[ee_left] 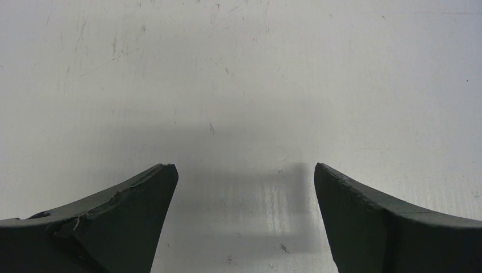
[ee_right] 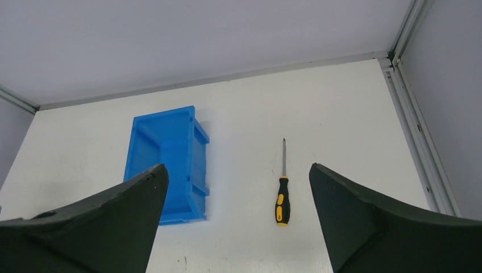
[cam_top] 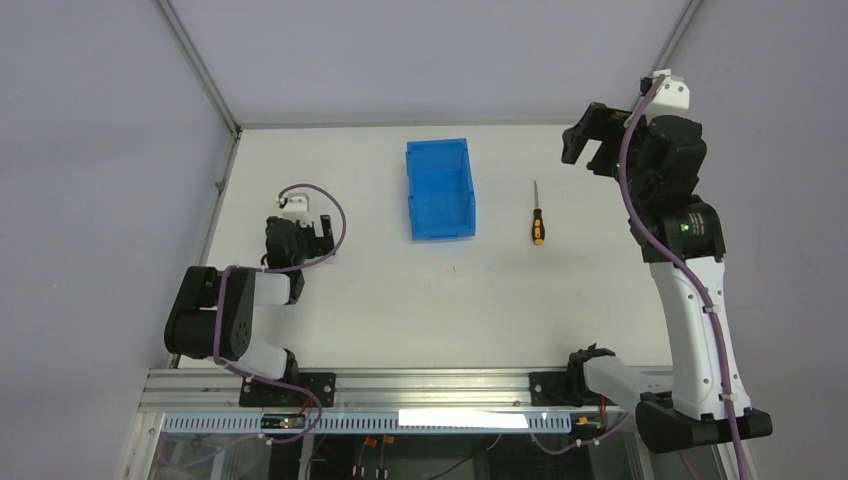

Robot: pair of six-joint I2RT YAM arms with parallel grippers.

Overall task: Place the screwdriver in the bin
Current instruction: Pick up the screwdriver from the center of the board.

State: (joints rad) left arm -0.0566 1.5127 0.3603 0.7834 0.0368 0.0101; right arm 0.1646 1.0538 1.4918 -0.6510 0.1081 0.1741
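The right gripper (ee_right: 239, 167) is held high above the far right part of the table (cam_top: 400, 300). Its two fingers are wide apart and nothing is between them. The left gripper (ee_left: 244, 166) is low over the table near the left edge, also wide open and with nothing in it; its camera shows only the bare, scratched surface. The screwdriver (ee_right: 282, 199) lies flat on the table, between the bin (ee_right: 196, 165) and the right edge, outside the bin and apart from it. Its shaft points to the far edge and its handle to the near edge. The blue bin stands near the middle of the far edge.
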